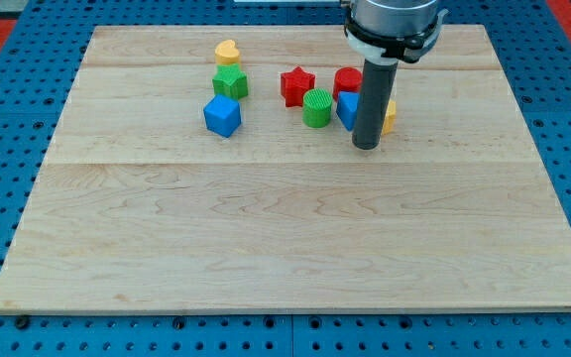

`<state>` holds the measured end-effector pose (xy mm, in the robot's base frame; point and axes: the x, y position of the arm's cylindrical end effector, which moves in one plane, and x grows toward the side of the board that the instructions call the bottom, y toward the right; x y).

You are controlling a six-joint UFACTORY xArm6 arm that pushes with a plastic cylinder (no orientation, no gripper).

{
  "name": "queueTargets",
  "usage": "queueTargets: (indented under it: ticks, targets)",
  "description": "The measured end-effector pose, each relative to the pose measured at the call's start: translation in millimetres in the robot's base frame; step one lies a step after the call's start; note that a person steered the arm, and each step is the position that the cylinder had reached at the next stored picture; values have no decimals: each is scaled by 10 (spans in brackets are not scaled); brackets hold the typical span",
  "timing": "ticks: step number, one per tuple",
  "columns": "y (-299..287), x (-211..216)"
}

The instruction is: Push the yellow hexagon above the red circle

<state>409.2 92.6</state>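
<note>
The yellow hexagon (389, 115) lies at the view's upper right, mostly hidden behind my rod. The red circle (347, 80) sits up and to the left of it, partly hidden by the rod. My tip (366, 146) rests on the board just below and left of the yellow hexagon, touching or nearly touching it. A blue block (346, 109) lies between the red circle and my tip; its shape is partly hidden.
A green cylinder (316, 107) and a red star (296, 85) lie left of the red circle. Further left are a yellow heart (227, 52), a green block (230, 82) and a blue cube (222, 116). The wooden board (285, 238) sits on a blue pegboard.
</note>
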Motion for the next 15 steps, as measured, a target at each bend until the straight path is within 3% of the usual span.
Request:
queueTargets:
  ticks: [2,8,13,15]
  targets:
    - [62,-435]
    - [650,-317]
    - [607,-1025]
    - [607,-1110]
